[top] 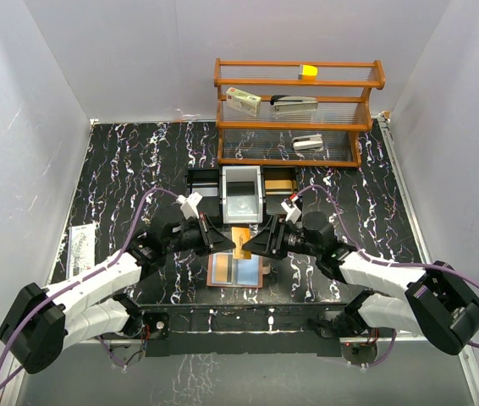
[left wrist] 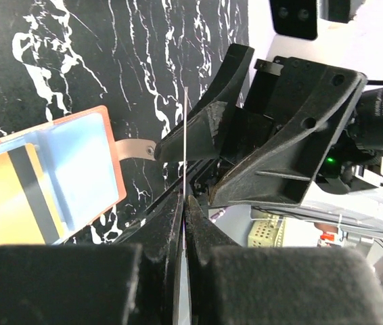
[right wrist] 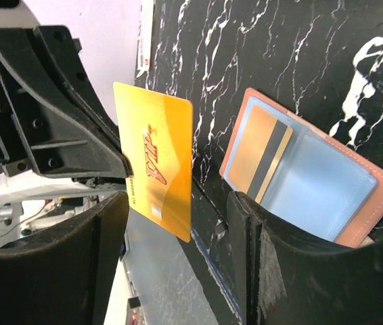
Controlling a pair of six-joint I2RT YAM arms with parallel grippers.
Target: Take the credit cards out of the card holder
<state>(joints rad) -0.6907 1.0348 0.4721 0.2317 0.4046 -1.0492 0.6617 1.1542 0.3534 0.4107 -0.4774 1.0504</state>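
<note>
Black marbled table [top: 121, 169], card holder [top: 235, 272] lying open flat near the arm bases. Left gripper [left wrist: 185, 196] is shut on a yellow card [right wrist: 158, 169], held nearly flat above the holder. Right gripper [right wrist: 178, 203] is open, with a jaw on either side of the card and no squeeze yet. Looks like a handover. Right should close squarely on the flat faces at the free end before left lets go. A gold striped card [right wrist: 259, 156] sits in a pocket, not yet taken out.

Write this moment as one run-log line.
left end effector shut on yellow card | right end effector open around it | card holder open, striped card inside
</note>
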